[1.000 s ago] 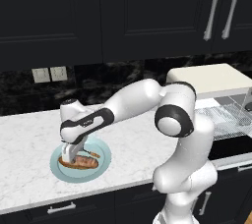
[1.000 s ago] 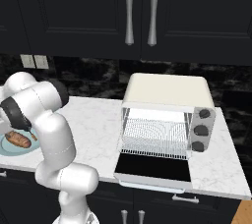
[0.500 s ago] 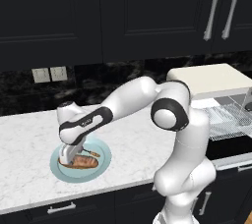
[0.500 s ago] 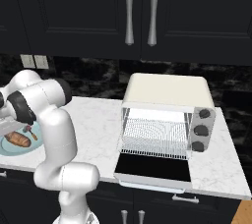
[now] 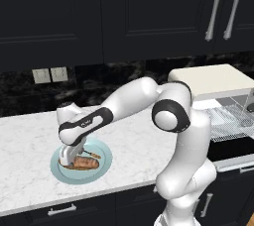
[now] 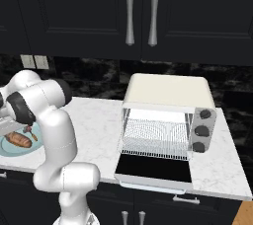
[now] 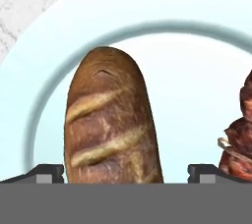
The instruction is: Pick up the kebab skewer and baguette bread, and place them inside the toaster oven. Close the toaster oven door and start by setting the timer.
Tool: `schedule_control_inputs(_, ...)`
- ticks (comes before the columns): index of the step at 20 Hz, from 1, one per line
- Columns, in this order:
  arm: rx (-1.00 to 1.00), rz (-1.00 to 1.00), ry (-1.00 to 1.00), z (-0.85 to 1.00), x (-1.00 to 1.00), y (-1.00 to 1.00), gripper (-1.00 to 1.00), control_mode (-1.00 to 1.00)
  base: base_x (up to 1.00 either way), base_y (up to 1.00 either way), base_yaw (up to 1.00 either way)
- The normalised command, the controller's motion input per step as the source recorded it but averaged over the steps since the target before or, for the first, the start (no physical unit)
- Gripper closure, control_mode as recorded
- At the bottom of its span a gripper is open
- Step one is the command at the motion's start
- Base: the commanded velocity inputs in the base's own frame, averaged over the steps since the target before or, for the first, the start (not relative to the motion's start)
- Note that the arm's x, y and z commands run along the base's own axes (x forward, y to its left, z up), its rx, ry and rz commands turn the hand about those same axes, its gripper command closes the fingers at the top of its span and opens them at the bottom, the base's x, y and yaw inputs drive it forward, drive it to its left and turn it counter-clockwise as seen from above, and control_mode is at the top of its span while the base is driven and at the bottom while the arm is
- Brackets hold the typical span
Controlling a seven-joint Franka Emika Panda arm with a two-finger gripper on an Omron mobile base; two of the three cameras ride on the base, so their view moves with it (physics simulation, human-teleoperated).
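At lower left of the left base view, the pale blue plate (image 5: 101,168) sits on the marble counter (image 5: 25,136), back from its front edge, with bare counter on both sides. The gripper (image 5: 69,156) hangs right over the plate, jaws spread wide and holding nothing. In the hand view the baguette bread (image 7: 108,125) lies between the two fingertips (image 7: 47,173), and the kebab skewer (image 7: 239,139) lies just beside it at the right edge (partly cut off). Farther right, the toaster oven (image 6: 168,115) stands well apart, its toaster oven door (image 6: 154,169) dropped flat toward the counter's front edge.
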Motion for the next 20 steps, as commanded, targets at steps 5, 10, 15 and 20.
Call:
schedule_control_inputs(5, 0.01, 0.04, -0.01, -0.14, 0.0, -0.1, -1.0, -1.0, 0.0, 0.0, 0.0)
schedule_control_inputs(10, 0.0, 0.05, 0.0, -0.15, -0.01, -0.01, -1.0, -1.0, 0.0, 0.0, 0.0)
schedule_control_inputs(15, 0.0, 0.01, 0.0, 0.0, -0.06, 0.0, -1.0, -1.0, 0.0, 0.0, 0.0)
schedule_control_inputs(20, 0.0, 0.0, 0.0, 0.0, -0.03, 0.0, -1.0, -1.0, 0.0, 0.0, 0.0)
